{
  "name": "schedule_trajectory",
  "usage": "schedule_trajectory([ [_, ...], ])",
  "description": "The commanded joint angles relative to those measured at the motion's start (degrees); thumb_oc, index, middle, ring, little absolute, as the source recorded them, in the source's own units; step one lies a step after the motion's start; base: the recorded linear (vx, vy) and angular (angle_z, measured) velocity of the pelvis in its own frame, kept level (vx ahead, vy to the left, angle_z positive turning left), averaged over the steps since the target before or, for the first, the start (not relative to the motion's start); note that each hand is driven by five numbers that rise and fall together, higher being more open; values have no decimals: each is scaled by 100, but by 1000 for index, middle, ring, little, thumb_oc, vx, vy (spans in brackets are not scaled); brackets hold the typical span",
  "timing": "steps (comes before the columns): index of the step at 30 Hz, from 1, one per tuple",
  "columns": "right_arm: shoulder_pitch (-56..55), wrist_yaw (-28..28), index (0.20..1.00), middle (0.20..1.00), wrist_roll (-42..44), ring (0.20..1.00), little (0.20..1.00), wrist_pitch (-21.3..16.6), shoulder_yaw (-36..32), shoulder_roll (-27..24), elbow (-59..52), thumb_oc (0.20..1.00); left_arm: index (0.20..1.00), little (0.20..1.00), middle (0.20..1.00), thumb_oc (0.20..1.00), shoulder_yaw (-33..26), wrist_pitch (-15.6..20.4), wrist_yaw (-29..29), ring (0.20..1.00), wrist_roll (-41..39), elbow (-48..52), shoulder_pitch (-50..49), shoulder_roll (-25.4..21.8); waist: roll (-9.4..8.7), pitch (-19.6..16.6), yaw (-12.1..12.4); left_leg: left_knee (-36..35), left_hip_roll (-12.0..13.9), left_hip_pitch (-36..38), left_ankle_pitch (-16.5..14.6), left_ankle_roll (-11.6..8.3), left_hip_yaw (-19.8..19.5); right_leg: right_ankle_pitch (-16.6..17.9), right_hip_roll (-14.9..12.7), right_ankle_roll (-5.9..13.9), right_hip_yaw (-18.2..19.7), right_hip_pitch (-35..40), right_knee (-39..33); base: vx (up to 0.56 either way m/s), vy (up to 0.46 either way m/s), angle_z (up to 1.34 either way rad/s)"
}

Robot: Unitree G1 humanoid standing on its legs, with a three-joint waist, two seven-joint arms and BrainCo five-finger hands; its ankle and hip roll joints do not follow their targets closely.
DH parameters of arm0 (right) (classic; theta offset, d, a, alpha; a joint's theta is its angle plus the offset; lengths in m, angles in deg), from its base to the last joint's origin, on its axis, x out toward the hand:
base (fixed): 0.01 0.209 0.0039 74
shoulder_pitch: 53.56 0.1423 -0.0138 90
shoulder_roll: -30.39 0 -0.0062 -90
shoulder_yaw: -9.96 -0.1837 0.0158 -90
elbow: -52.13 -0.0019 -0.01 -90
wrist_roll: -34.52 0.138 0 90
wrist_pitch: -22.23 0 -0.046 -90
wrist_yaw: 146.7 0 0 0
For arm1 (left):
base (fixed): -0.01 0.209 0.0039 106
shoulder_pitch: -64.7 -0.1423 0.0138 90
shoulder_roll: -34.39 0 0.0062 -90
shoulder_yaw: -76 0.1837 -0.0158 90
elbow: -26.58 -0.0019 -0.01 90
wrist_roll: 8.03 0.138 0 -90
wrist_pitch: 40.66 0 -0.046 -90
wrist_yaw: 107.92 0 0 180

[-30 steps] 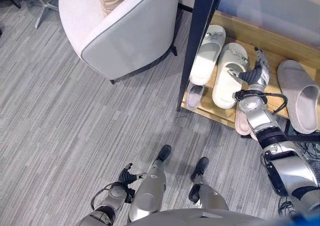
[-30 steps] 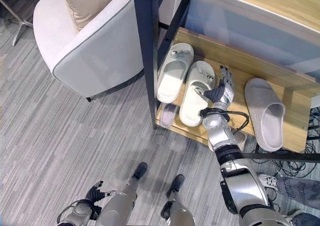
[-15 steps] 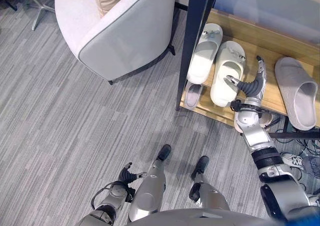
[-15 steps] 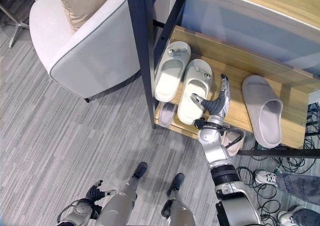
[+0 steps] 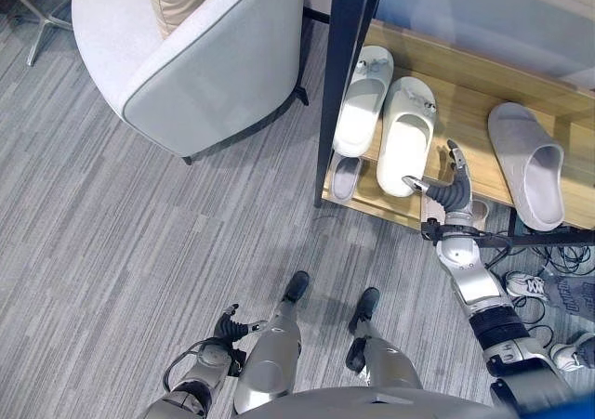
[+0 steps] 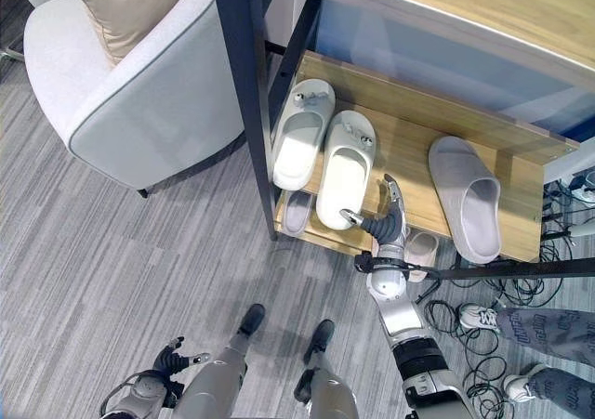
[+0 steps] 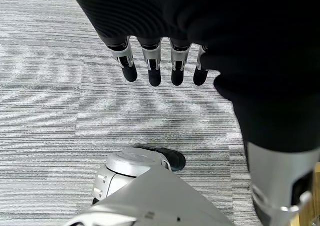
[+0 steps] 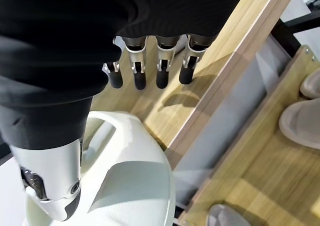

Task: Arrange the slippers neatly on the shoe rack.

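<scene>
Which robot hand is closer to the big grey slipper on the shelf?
The right hand. It is at the shelf's front edge, beside the white slipper. The left hand hangs low over the floor, away from the rack.

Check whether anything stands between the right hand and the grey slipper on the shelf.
Nothing visible does. The right hand is open beside the white slipper, and bare shelf board lies between it and the grey slipper. The left hand hangs low over the floor.

the right hand [image 8: 150, 60] hangs with straight fingers above a white slipper [image 8: 130, 181] on the wooden shelf [image 8: 225, 50].
</scene>
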Motion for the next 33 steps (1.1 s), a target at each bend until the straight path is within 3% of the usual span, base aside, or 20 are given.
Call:
schedule_trajectory([
  [1,2,52,1000,1000,-69,1000,1000,-217,173,-141,-305,1000,1000,1000,1000,1000,-1,33,14,1000,99,-318,-138,437,124,-199,92,-566,40,194,-78,-18,492,-445,-135,616,124,594,33,0,0,0],
  [10,433,-20,1000,1000,-998,1000,1000,209,508,-280,51,1000,1000,1000,1000,1000,19,61,-14,1000,88,-306,-100,407,82,-181,211,-566,13,152,-71,-29,457,-417,-155,621,53,575,33,0,0,0],
  [33,1142,-381,1000,1000,-987,1000,1000,466,487,-307,1028,1000,1000,1000,1000,1000,143,74,-68,1000,121,-368,-243,415,189,-209,366,-566,-26,162,-67,-21,470,-415,-219,613,20,600,33,0,0,0],
])
